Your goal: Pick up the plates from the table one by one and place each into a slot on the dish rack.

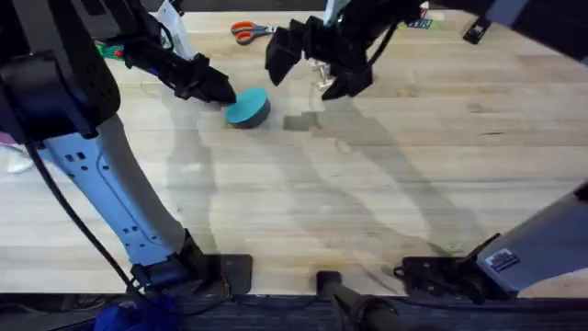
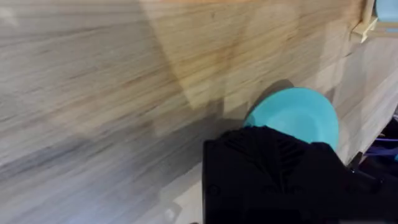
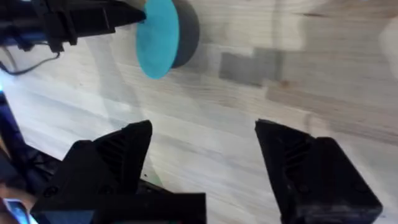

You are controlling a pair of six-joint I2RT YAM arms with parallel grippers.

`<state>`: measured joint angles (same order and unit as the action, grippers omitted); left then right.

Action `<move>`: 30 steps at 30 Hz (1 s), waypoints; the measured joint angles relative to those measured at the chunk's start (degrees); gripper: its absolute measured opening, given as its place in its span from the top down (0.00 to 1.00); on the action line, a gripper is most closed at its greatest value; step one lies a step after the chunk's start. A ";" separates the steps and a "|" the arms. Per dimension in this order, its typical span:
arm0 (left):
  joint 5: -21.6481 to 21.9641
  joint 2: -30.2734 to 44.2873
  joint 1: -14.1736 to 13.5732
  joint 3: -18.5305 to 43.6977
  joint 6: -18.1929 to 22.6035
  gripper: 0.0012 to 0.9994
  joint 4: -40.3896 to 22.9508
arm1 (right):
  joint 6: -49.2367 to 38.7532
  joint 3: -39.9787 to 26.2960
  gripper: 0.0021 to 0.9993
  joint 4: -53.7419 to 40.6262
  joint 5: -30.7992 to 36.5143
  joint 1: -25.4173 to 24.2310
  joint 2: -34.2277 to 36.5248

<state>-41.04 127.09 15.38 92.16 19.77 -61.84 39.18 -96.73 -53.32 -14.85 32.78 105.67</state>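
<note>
Near edge: both arm bases are seen low in the overhead view, with bare table (image 1: 367,211) beyond them.

Mid-table: teal plate (image 1: 246,108) is lifted at one edge with its shadow beneath, gripped at the rim by the left gripper (image 1: 220,92), which is clamped on it. In the right wrist view the plate (image 3: 157,37) is seen tipped up, its lower edge still on the wood.

Farther back: right gripper (image 1: 312,66) is hovering with jaws spread wide, nothing held. Just behind it the dish rack (image 1: 323,77) is mostly hidden; a corner of it (image 2: 364,28) is seen from the left wrist. At least one slot is filled.

Status, judged: a later plate gripped, not yet racked. Pale blue plate already in the rack.
</note>
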 joint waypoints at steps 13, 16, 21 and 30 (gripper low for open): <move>0.00 0.00 0.00 0.00 0.00 0.96 0.11 | 19.89 0.00 0.00 7.82 -0.02 2.66 5.63; 0.00 -0.01 0.00 0.00 0.00 0.96 0.13 | 22.32 0.00 0.00 10.85 -0.02 2.95 6.70; -0.01 -0.01 0.00 0.00 0.00 0.96 0.13 | 24.97 0.00 0.00 14.40 -0.02 3.37 7.82; -0.02 0.00 0.00 0.00 0.00 0.96 0.15 | 28.58 0.00 0.00 14.73 -0.02 3.91 10.83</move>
<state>-41.06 127.09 15.38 92.16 19.77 -61.69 67.76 -96.73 -38.59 -14.87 36.68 116.49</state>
